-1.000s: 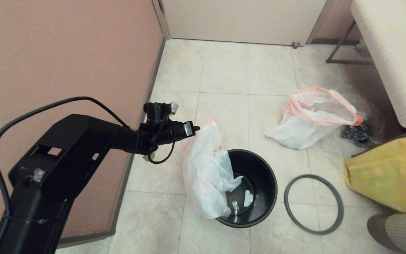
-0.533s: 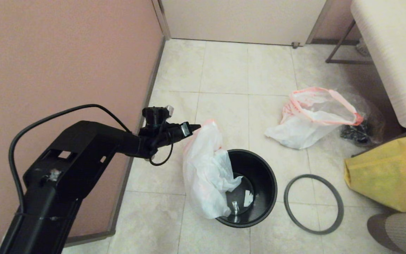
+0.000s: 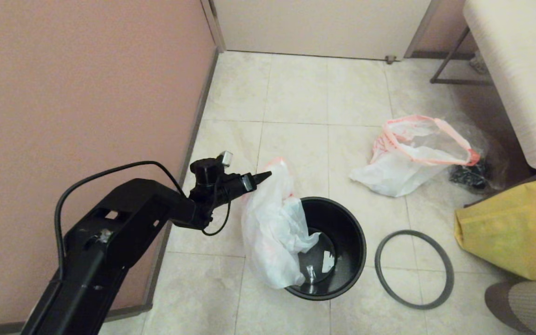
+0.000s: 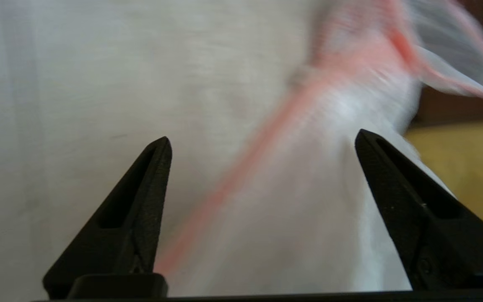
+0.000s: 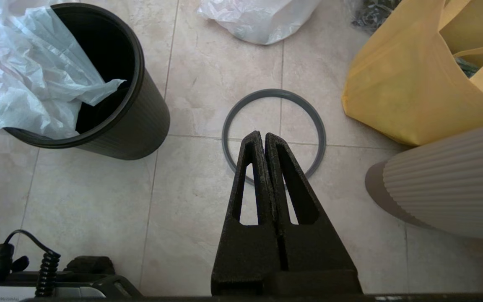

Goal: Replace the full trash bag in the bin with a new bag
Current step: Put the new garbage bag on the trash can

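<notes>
Beside the pink wall, left of the bin: left gripper, fingers spread apart, holding nothing, tips just at the bag's upper edge.
New bag: limp white plastic with a pink rim, draped over the bin's left wall, one flap hanging inside, most of it outside.
Bin: black, upright on the tiles, mouth largely uncovered.
Grey hoop: flat on the floor, right of the bin, apart from it.
Full bag: on the floor, far right, away from the bin.
Right gripper: fingers pressed together, idle above the hoop.
Risk, slippage: unheld bag may slide off the rim, since little of it lies inside.
Risk, snagging: thin film could catch on a fingertip and drag out.
Risk, tipping: a sideways pull on the bag could topple the light bin.
</notes>
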